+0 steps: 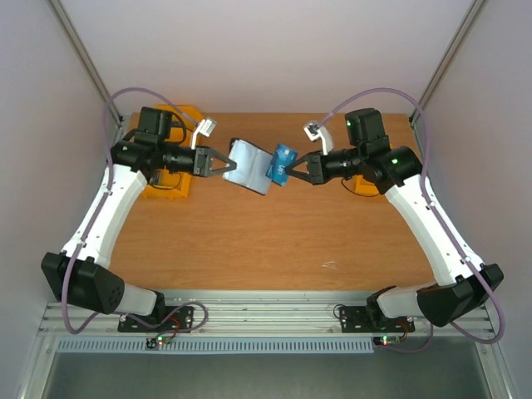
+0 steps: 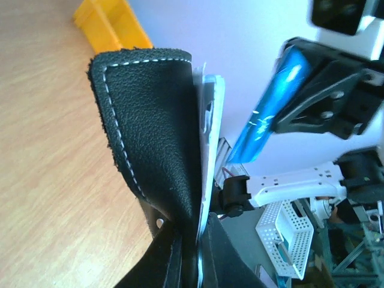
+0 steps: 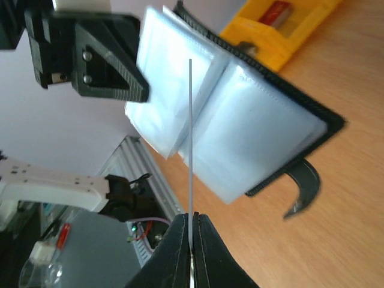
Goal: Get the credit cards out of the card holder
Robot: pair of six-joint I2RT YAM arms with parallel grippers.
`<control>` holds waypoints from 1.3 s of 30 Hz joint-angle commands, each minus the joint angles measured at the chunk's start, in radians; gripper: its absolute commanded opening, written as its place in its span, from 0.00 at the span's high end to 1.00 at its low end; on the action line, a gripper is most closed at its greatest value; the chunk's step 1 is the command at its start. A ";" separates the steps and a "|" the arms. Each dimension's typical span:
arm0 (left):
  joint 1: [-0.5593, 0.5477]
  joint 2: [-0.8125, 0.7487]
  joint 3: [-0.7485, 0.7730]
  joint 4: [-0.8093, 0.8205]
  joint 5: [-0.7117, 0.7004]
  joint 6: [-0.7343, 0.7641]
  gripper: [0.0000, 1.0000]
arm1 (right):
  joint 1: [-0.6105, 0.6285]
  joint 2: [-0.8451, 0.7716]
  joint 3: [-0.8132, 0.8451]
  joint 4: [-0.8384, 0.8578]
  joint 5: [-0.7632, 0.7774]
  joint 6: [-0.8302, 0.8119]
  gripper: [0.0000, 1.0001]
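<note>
The card holder [image 1: 248,166] hangs open above the table's far middle, black outside [image 2: 150,132] with pale blue-grey inner panels [image 3: 252,132]. My left gripper [image 1: 218,165] is shut on its left edge; the jaws [image 2: 195,234] pinch the leather. My right gripper [image 1: 298,170] is shut on a blue credit card [image 1: 283,162] and holds it just right of the holder, apart from it. The card shows as a blue strip in the left wrist view [image 2: 270,114] and edge-on in the right wrist view [image 3: 191,138], clamped between my right gripper's [image 3: 192,219] fingers.
A yellow bin [image 1: 170,181] stands under the left arm, with a red flat thing [image 3: 277,12] in it. A second yellow bin [image 1: 363,184] shows behind the right arm. Grey walls close in the table on three sides.
</note>
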 commanded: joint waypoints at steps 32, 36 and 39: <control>0.021 0.432 -0.602 0.654 -0.409 -0.292 0.55 | -0.044 -0.038 0.081 -0.267 0.099 0.001 0.99; 0.021 0.353 -0.591 0.609 -0.410 -0.249 0.25 | -0.042 -0.010 0.119 -0.346 0.115 -0.044 0.99; 0.021 0.284 -0.562 0.557 -0.396 -0.207 0.22 | -0.038 0.021 0.163 -0.432 0.153 -0.084 0.99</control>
